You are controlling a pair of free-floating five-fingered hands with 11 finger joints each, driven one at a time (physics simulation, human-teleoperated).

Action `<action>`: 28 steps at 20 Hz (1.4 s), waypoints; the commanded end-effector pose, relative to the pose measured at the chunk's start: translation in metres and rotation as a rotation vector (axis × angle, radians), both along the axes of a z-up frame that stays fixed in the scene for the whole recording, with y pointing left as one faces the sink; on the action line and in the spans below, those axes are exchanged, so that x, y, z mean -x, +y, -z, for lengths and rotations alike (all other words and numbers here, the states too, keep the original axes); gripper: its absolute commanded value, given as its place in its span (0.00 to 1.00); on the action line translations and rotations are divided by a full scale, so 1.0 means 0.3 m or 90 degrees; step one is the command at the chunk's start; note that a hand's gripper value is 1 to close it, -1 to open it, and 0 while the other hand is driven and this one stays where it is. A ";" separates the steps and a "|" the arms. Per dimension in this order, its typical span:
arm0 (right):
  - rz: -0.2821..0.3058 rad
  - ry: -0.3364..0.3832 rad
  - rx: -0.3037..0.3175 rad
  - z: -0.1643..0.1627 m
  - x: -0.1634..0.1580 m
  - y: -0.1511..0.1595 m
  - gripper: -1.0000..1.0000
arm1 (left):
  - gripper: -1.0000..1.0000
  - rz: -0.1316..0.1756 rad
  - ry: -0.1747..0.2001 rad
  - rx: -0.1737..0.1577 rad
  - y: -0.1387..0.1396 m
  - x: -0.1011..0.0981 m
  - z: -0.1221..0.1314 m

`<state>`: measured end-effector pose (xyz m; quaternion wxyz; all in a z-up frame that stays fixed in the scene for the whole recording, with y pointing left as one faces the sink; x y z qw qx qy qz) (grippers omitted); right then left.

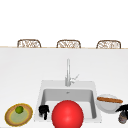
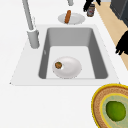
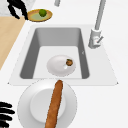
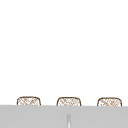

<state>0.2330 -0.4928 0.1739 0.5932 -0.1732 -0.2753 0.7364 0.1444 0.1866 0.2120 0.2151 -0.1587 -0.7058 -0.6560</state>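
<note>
— The right hand [image 1: 124, 108] sits over the small brown jar [image 1: 123, 117] on the white table [image 1: 25, 70], just beside the white plate [image 1: 105, 106]. I can't tell if it's clamped on. The left hand [image 1: 43, 111] hangs slack-fingered at the grey sink [image 1: 39, 100].
— I'd wrap the jar's body, keeping it upright. The side views show a white bowl [image 2: 71, 67] in the sink; from the front a big red ball [image 1: 67, 115] covers it

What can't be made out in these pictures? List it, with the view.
- Front view: the red ball hides the bowl in the sink.
- Left side view: the right edge cuts off the left hand.
- Right side view: the corner cuts off the right hand.
- Jar by it: too blurred to read.
</note>
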 end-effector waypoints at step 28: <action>0.034 -0.113 0.011 -0.195 -0.021 0.229 1.00 | 0.50 0.000 0.000 0.000 0.000 0.000 0.000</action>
